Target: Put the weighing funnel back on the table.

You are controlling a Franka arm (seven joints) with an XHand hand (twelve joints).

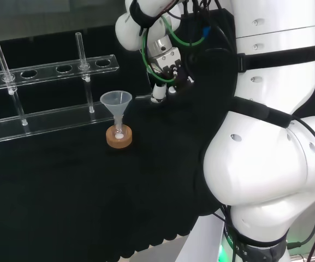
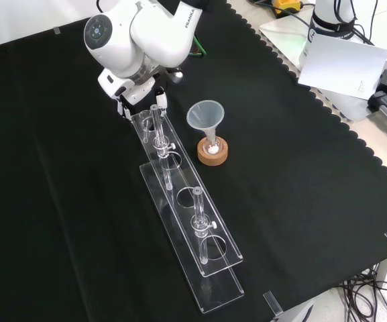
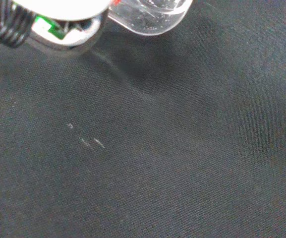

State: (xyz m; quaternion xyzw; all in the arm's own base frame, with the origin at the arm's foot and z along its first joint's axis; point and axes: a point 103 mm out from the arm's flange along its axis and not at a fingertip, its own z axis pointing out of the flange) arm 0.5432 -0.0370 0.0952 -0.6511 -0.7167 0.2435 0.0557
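The arm (image 1: pixel 266 136) is built of big, rounded white links with a glossy surface. Black bands (image 1: pixel 277 54) go across two of them, and small round screw holes (image 1: pixel 258 23) sit in the shells. One link carries a round grey cap (image 2: pixel 97 30). Green cables (image 1: pixel 144 52) and a coiled black cable (image 3: pixel 6 27) lead to the black and white hand (image 1: pixel 171 71). A green light (image 1: pixel 223 252) shines at the base.

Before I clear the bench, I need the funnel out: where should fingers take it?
Probably the funnel by its cone wall, from above: it stands upright, mouth up, stem in the neck of a small flask in the cork ring, so it lifts straight out.
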